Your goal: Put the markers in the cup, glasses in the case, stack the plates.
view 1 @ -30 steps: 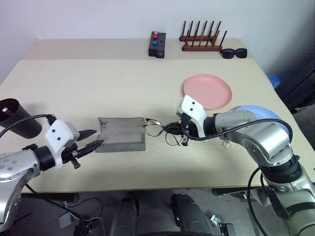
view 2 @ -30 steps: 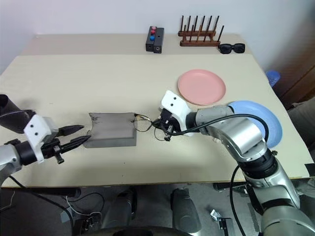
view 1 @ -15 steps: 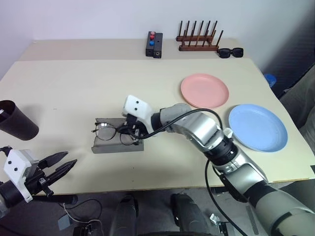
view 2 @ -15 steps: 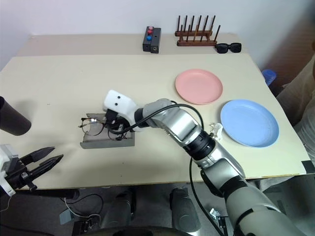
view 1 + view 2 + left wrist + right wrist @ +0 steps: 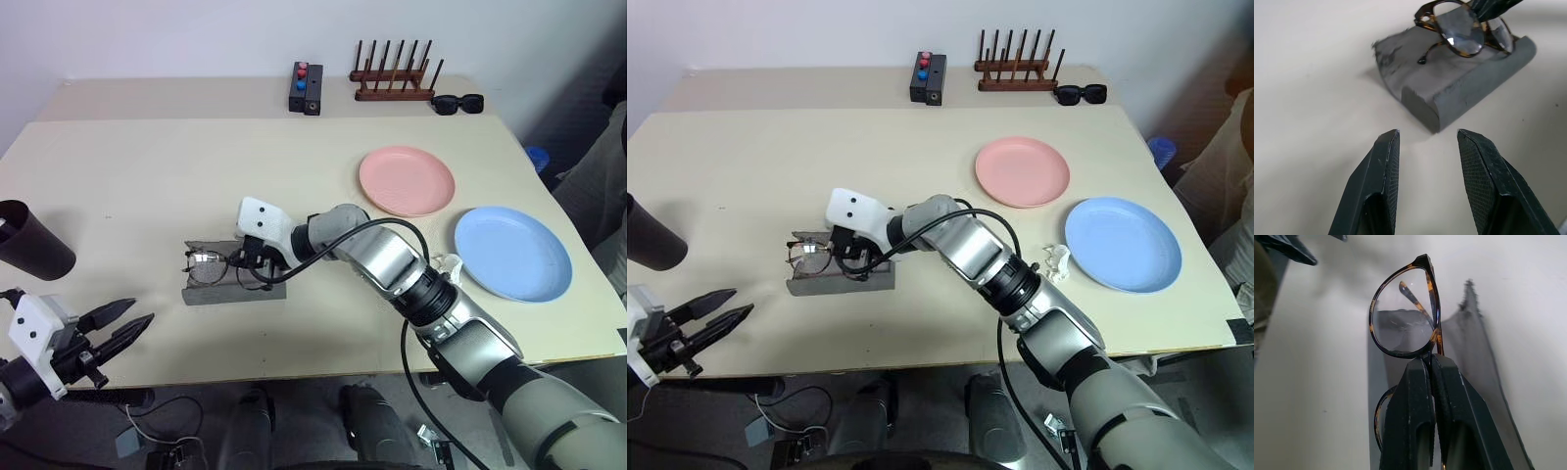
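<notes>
— Grey felt, that is the case [image 5: 235, 279], lying open near the front edge of the beige table [image 5: 147, 166]. Where are the glasses?

— Tortoiseshell-framed glasses [image 5: 220, 262] are held over the open case, lenses clear and round. The right gripper [image 5: 257, 260] has its two black fingers pressed together on the bridge between the lenses; the right wrist view shows that pinch plainly.

— And the other arm?

— Its left gripper [image 5: 125, 323] hangs over the front left corner of the table, well apart from the case, fingers spread with nothing between them. In the left wrist view the fingers [image 5: 1382, 181] point at the case's rounded end.

— The cup?

— Dark tumbler, the cup [image 5: 31, 253], is at the table's left edge, tilted, far from the case. Whether anything is inside I cannot tell.

— Plates?

— Pink plate [image 5: 407, 180] and blue plate [image 5: 512, 253] lie side by side on the right half, near each other but not touching. Behind them, at the far edge, are a wooden rack [image 5: 395, 74], black sunglasses [image 5: 459, 103] and a small black box [image 5: 308, 88] with red and blue buttons.
</notes>
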Motion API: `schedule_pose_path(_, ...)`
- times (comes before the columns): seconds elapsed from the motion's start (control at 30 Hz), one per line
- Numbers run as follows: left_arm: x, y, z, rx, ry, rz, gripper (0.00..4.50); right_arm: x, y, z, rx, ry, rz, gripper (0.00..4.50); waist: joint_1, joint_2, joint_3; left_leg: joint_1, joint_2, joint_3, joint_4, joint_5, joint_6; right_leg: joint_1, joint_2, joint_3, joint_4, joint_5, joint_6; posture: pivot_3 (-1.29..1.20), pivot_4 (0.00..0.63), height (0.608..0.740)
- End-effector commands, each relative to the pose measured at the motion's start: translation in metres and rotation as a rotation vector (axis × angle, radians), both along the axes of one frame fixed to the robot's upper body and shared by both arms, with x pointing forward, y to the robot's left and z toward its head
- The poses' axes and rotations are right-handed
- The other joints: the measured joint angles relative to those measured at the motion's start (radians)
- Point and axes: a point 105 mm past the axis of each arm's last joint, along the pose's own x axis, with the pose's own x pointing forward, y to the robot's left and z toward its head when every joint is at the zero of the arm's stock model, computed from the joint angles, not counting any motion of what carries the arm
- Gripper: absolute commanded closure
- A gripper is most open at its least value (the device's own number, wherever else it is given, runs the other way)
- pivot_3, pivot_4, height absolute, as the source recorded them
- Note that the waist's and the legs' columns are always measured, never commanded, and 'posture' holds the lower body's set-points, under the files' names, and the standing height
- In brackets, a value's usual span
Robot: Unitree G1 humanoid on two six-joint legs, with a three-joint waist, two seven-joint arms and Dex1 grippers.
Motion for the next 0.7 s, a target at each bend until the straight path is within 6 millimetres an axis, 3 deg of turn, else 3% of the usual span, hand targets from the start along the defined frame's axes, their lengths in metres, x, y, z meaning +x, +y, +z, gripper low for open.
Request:
schedule_pose_path(0.03, 0.002, -0.002, 0.002, 0.007, -0.012, -0.018, 2.63, 0.008, 0.002, 0.024, 0.067, -0.054, -0.030, 4.48, 0.000, 0.000, 0.000, 0.000, 0.000, 0.000, 0.000, 0.000, 0.000, 0.000, 0.000, 0.000, 0.000, 0.000, 0.000, 0.00, 0.150, 0.740)
schedule_pose_path(0.47, 0.003, -0.004, 0.000, -0.002, -0.014, -0.029, 2.63, 0.016, 0.012, 0.024, 0.090, -0.080, -0.036, 4.48, -0.001, 0.000, 0.000, -0.002, 0.000, 0.000, 0.000, 0.000, 0.000, -0.003, 0.000, 0.000, 0.000, 0.000, 0.000, 0.00, 0.150, 0.740)
schedule_pose_path(0.7, 0.002, -0.004, -0.001, 0.000, -0.016, -0.026, 2.63, 0.007, 0.002, 0.002, -0.041, -0.130, 0.082, 4.48, 0.000, 0.000, 0.000, -0.003, 0.000, 0.000, 0.000, 0.000, 0.000, -0.003, 0.000, 0.000, 0.000, 0.000, 0.000, 0.00, 0.150, 0.740)
